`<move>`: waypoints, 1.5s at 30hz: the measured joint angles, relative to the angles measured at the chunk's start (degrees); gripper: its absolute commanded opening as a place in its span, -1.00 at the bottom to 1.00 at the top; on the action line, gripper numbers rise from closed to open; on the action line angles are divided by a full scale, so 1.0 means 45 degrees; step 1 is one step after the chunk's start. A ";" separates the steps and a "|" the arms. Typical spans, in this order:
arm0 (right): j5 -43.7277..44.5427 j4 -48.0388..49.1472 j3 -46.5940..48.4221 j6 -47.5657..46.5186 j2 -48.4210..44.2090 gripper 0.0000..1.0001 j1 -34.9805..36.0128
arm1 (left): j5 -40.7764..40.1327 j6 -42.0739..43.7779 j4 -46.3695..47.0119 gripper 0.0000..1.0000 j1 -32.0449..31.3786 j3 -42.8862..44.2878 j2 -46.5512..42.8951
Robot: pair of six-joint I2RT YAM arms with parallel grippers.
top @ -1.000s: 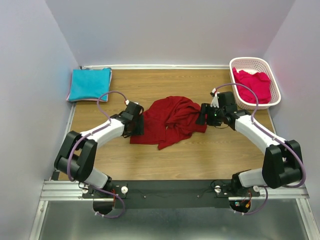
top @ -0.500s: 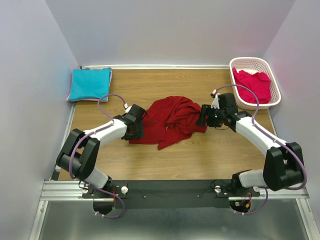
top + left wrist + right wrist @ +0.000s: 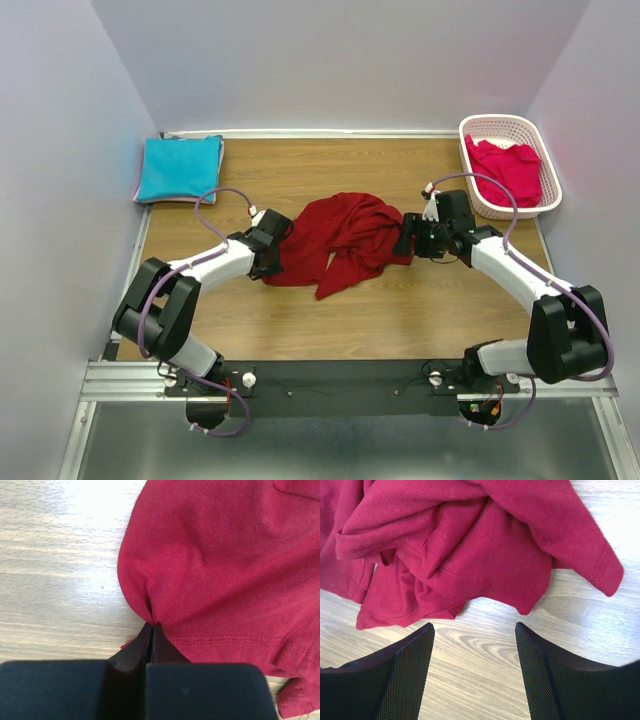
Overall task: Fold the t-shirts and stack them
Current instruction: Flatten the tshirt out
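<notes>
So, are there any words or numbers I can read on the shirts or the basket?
No, there are none to read.
The dark red shirt is plain, with only stitching along its hem.
The turquoise shirt, the pink-red shirt and the white basket show no print or tag.
The small white tab on the right arm is too small to tell.

The dark red t-shirt [image 3: 345, 240] is bunched on the worktop [image 3: 330, 320] between the left gripper [image 3: 272, 250] and right gripper [image 3: 405, 240]; the turquoise t-shirt [image 3: 178, 168] is laid folded far left.
</notes>
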 measured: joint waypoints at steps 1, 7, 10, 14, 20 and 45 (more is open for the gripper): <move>0.0058 0.0019 -0.0005 0.0010 0.0000 0.46 0.0000 | -0.0010 0.0000 -0.0039 -1.00 0.0000 -0.0015 -0.0058; 0.0165 0.0107 -0.0005 0.0097 0.0010 0.40 0.0005 | -0.0403 -0.0005 -0.1511 -1.00 0.0005 0.0160 -0.1209; -0.0034 0.0223 0.0039 0.0199 0.0209 0.40 0.0005 | -0.0753 0.0034 -0.2200 -1.00 0.0078 0.1020 -0.2205; 0.0000 0.0359 0.0209 0.0345 0.0680 0.42 0.0005 | -0.1132 0.0155 -0.2487 -1.00 0.0170 0.2365 -0.3259; 0.2021 0.0471 0.0437 0.0661 0.0865 0.53 0.0019 | -0.1613 0.0471 -0.3094 -1.00 0.0461 0.3293 -0.4668; 0.2997 0.1715 0.2642 -0.0903 0.4775 0.54 -0.0680 | -0.1710 0.1783 -0.3604 -1.00 0.2273 0.2880 -0.6960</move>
